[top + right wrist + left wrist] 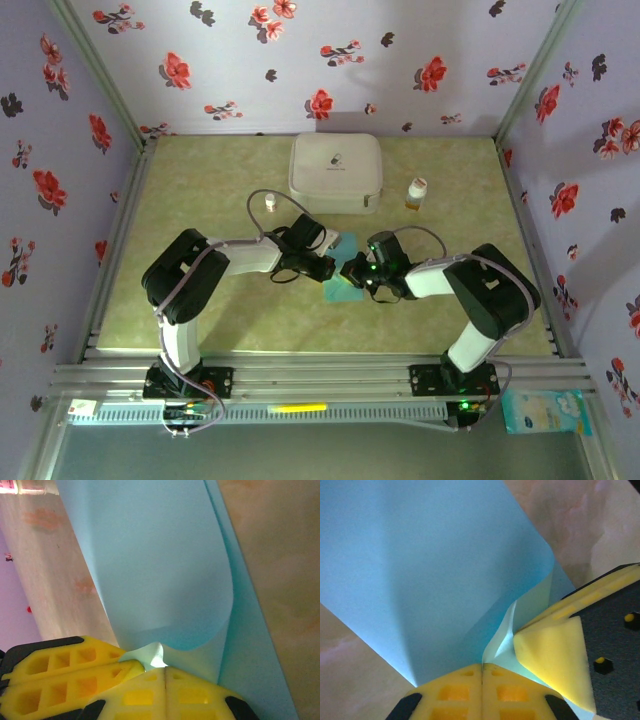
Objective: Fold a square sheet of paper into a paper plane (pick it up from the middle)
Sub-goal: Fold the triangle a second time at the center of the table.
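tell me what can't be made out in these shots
- Top view: left pincer and right pincer cover the middle of the square sheet of paper; bottle label too small to read.
- Wrist views: frame edges cut the sheet; the shut pincers hide the pinched spot.

I work in a small test booth of a robot lab, not in a lived-in room. Thin walls (300,90) papered in lilac with red and black flowers stand close around the table (200,180), and bare metal posts (100,70) hold the corners. My left arm (185,290) and right arm (490,300) are bolted to a metal rail (320,378) at the near edge. A white case (335,170) and two little bottles (417,192) stand on the table like props.
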Tool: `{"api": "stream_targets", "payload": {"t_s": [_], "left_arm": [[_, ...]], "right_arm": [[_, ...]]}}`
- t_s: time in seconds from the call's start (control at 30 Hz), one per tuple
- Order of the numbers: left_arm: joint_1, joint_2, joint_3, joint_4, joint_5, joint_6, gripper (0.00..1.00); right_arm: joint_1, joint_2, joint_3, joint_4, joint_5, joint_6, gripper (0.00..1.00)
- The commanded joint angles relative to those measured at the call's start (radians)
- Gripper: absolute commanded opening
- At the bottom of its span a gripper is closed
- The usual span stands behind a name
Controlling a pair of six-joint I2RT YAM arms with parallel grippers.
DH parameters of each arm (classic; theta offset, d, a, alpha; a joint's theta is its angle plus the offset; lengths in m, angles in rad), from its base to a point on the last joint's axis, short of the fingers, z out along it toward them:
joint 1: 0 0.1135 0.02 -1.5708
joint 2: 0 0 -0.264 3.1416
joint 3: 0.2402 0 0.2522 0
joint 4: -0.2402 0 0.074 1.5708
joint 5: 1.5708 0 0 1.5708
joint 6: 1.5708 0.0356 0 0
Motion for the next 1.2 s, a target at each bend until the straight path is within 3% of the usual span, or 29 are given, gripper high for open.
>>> {"api": "stream_targets", "payload": {"t_s": [0.0,0.27,0.73,1.0,1.17], "left_arm": [[0.005,0.061,-0.015,-0.063,-0.014,0.025,0.03],[0.005,0.066,-0.004,-0.077,-0.014,0.029,0.03],[0.004,0.081,0.006,-0.091,-0.003,0.031,0.03],[0.005,0.080,0.002,-0.103,-0.003,0.034,0.03],[0.004,0.082,0.005,-0.108,-0.001,0.035,0.03]], "right_arm": [[-0.002,-0.011,-0.002,-0.063,0.030,-0.016,0.00],[-0.021,-0.106,0.075,-0.189,0.053,-0.055,0.00],[-0.080,-0.017,0.031,-0.222,0.158,0.002,0.00],[-0.090,-0.100,0.094,-0.274,0.091,-0.047,0.00],[-0.109,-0.072,0.129,-0.287,0.068,-0.071,0.00]]}}
